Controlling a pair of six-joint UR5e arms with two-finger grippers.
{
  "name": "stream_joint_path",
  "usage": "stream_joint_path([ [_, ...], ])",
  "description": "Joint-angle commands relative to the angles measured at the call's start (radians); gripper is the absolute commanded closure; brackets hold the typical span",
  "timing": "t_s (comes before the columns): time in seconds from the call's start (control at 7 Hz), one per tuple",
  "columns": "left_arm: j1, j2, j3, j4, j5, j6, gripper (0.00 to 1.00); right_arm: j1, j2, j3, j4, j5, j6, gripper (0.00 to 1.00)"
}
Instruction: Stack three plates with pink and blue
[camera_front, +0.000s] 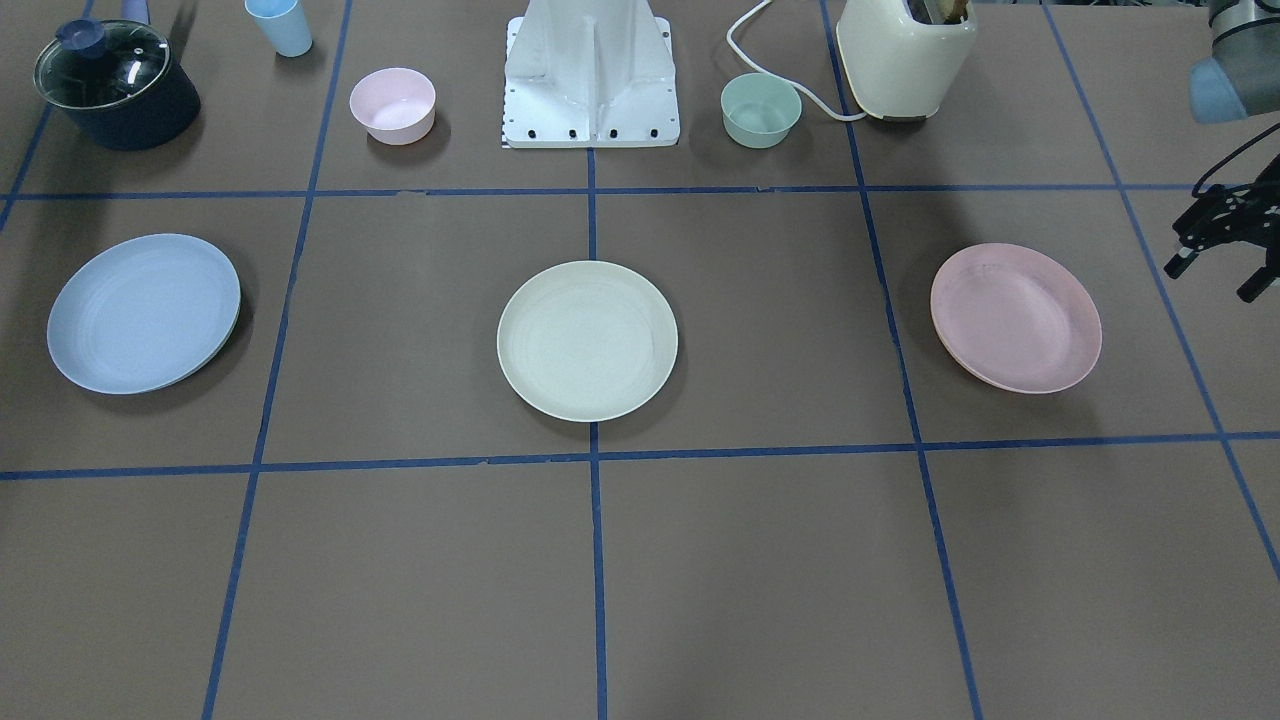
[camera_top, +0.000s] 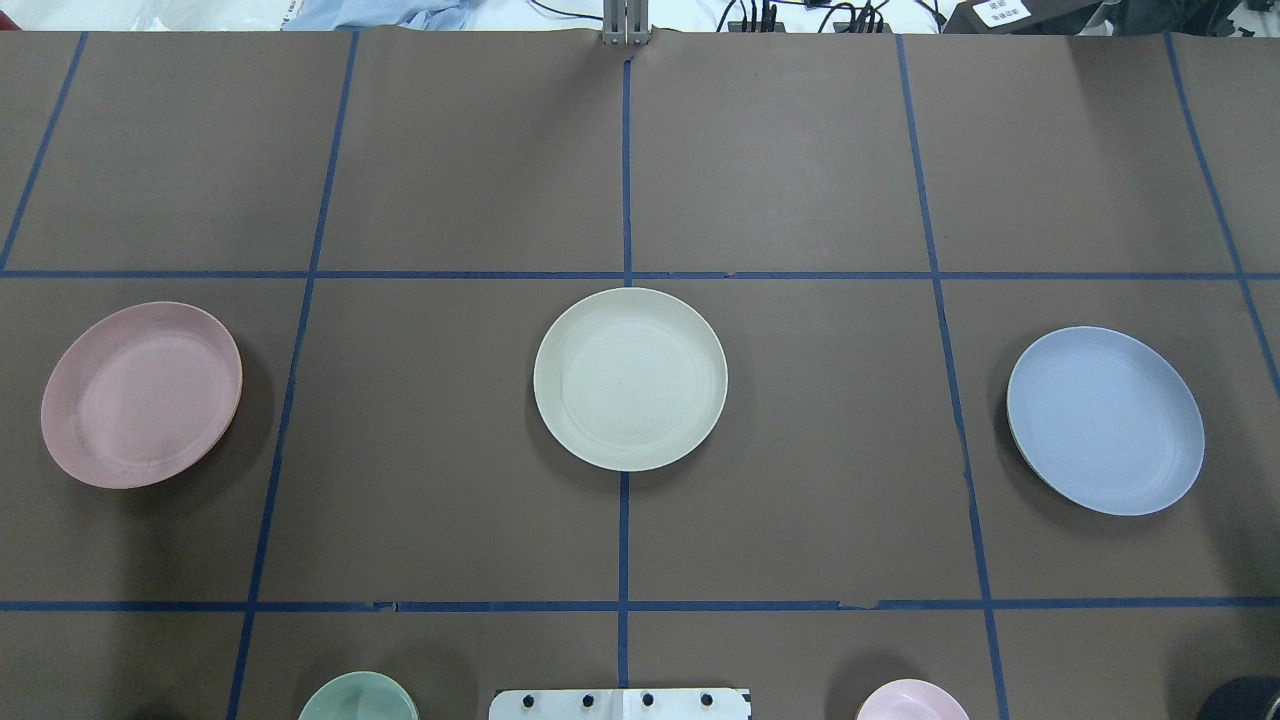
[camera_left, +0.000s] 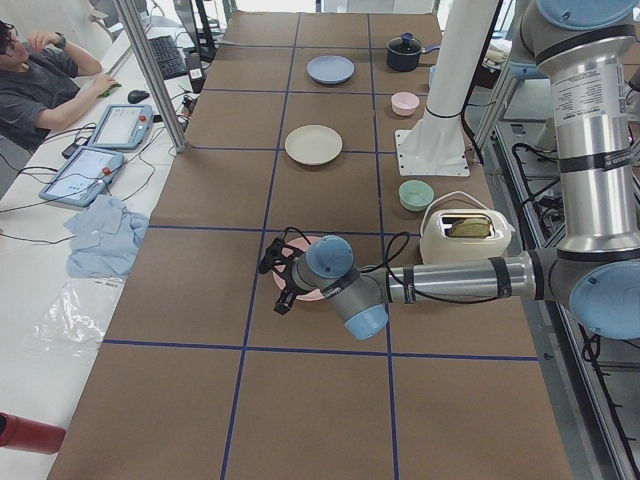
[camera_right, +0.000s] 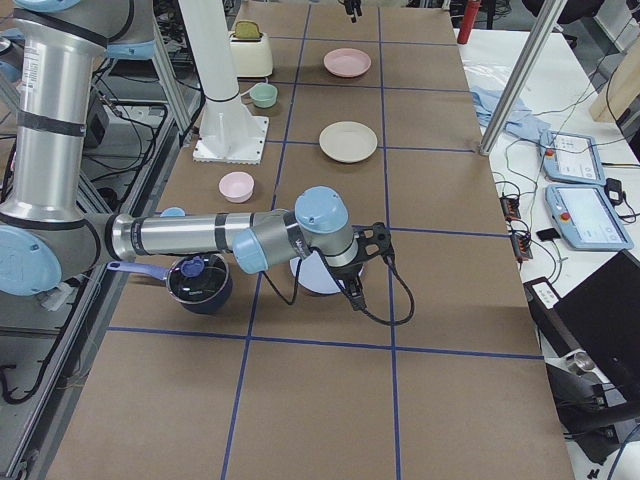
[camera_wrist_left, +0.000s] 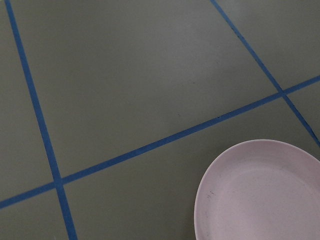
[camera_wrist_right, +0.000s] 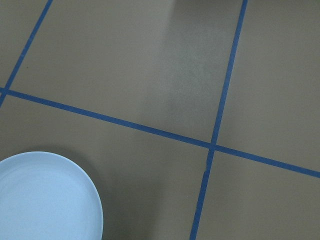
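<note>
Plates: blue plate (camera_front: 143, 313), cream plate (camera_front: 587, 340) and pink plate (camera_front: 1015, 317) are all matt and smooth, with faint concentric rings in the wells; they look like plastic. The table cover (camera_front: 760, 580) is brown, matt and paper-like. The blue tape (camera_front: 597, 560) has a slight sheen. The pot lid (camera_front: 110, 70) is clear glass and shiny. The toaster (camera_front: 890, 60) has a glossy cream plastic shell. The arm link (camera_left: 455, 280) is bare metal with a satin sheen. The joint cap (camera_left: 328, 258) is smooth pale-blue plastic.

left end effector (camera_left: 277, 283) near pink plate (camera_left: 308, 294) | cream plate (camera_left: 313, 144), blue plate (camera_left: 330, 69) farther along
</note>
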Motion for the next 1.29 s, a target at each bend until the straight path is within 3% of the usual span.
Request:
stream_joint_path([
  [0.0, 0.194, 0.006, 0.032, -0.127, 0.188, -0.120, 0.00, 0.000, -0.009, -0.001, 0.002, 0.000, -0.004, 0.00],
  [0.29, 0.267, 0.006, 0.062, -0.135, 0.265, -0.135, 0.05, 0.000, -0.012, -0.001, 0.002, 0.000, -0.004, 0.00],
  [0.43, 0.276, 0.004, 0.082, -0.133, 0.264, -0.135, 0.18, 0.000, -0.018, -0.001, 0.002, 0.000, -0.007, 0.00],
  [0.71, 0.296, 0.001, 0.104, -0.135, 0.264, -0.137, 0.27, 0.000, -0.019, -0.001, 0.002, 0.000, -0.005, 0.00],
  [0.86, 0.305, -0.001, 0.104, -0.135, 0.264, -0.137, 0.42, 0.000, -0.018, 0.000, 0.002, 0.000, -0.005, 0.00],
  [1.0, 0.323, -0.002, 0.104, -0.135, 0.262, -0.170, 0.75, 0.000, -0.018, 0.000, 0.002, 0.000, -0.004, 0.00],
  [1.14, 0.349, -0.005, 0.104, -0.144, 0.262, -0.209, 1.00, 0.000, -0.018, 0.000, 0.002, 0.000, -0.004, 0.00],
])
